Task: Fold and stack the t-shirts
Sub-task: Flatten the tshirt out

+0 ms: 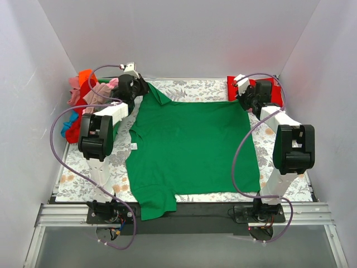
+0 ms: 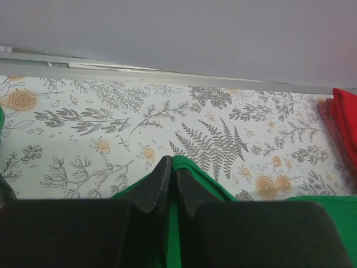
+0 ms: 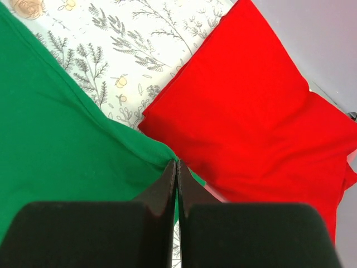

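Note:
A bright green t-shirt lies spread over the floral cloth, its near sleeve hanging over the front edge. My left gripper is shut on its far left corner; the left wrist view shows the green fabric pinched between the fingers. My right gripper is shut on its far right corner. A folded red t-shirt lies at the far right corner, just beyond the right gripper, and fills much of the right wrist view. A heap of unfolded shirts, orange, pink, red and blue, sits at the far left.
White walls enclose the table on three sides. The metal rail with both arm bases runs along the near edge. Purple cables loop beside each arm. The red shirt's edge shows in the left wrist view.

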Robot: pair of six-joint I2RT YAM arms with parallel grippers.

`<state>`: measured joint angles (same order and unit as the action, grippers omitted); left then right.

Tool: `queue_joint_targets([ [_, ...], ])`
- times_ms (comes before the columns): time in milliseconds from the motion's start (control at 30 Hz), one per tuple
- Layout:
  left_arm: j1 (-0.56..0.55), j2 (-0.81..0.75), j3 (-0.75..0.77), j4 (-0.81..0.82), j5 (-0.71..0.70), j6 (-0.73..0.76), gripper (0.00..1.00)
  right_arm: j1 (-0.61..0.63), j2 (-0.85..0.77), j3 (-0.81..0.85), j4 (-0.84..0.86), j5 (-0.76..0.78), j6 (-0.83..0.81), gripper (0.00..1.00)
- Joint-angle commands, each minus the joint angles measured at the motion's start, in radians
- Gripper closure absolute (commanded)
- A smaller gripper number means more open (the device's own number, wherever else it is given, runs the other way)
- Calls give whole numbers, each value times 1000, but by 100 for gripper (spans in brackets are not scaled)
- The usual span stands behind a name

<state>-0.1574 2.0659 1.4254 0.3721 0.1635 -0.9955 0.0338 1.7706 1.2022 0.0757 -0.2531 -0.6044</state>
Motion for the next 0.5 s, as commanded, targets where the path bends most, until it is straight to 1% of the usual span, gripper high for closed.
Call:
queue_joint_targets([
  [0, 7, 39, 78, -28, -31, -20, 100, -3, 39, 95, 26, 17, 34, 99],
  [333, 7, 129, 202, -65, -97, -45, 100, -2, 115, 183, 12, 43, 68, 99],
  [467, 7, 143, 224, -64, -110, -54, 100, -2, 128, 201, 7, 49, 68, 99],
])
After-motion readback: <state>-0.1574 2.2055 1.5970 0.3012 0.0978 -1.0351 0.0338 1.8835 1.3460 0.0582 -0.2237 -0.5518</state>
